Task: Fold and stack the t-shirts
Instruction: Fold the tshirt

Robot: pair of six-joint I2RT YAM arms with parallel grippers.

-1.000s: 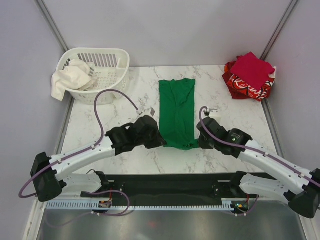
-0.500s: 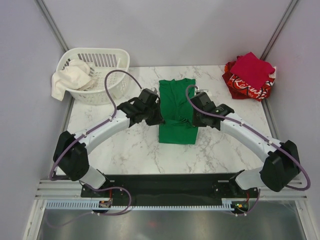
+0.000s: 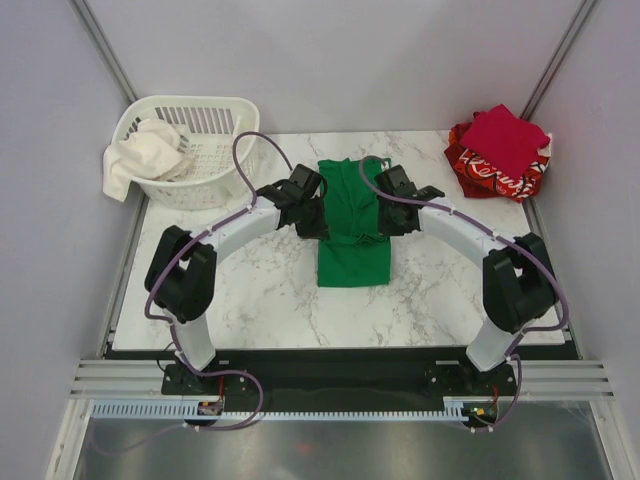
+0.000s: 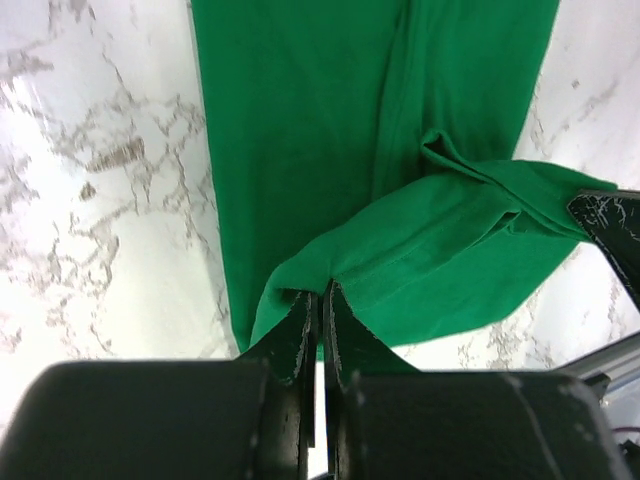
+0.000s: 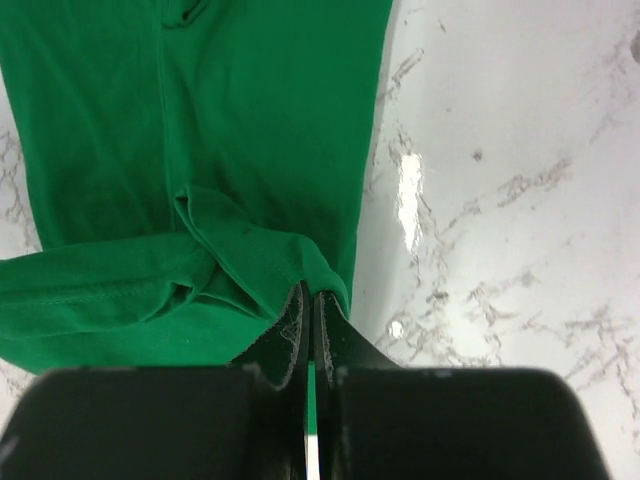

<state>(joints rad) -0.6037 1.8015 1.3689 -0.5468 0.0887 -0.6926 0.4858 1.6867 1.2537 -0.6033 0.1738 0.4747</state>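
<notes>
The bright green t-shirt (image 3: pixel 352 225) lies as a long narrow strip in the middle of the table. My left gripper (image 3: pixel 318 216) is shut on its near-left hem corner (image 4: pixel 300 285). My right gripper (image 3: pixel 385 216) is shut on its near-right hem corner (image 5: pixel 310 270). Both hold the hem lifted and carried over the shirt's middle, so the cloth doubles back. The crimson shirt (image 3: pixel 503 137) lies folded on the red shirt with white print (image 3: pixel 487 176) at the far right corner.
A white slatted basket (image 3: pixel 222 135) stands at the far left corner with a white cloth (image 3: pixel 135 158) hanging over its rim. Marble table (image 3: pixel 250 290) lies bare near the arms. Grey walls close in on both sides.
Both grippers have carried the green shirt's near hem away from me, from the near end of the strip to over its middle. The shirt now looks shorter.
</notes>
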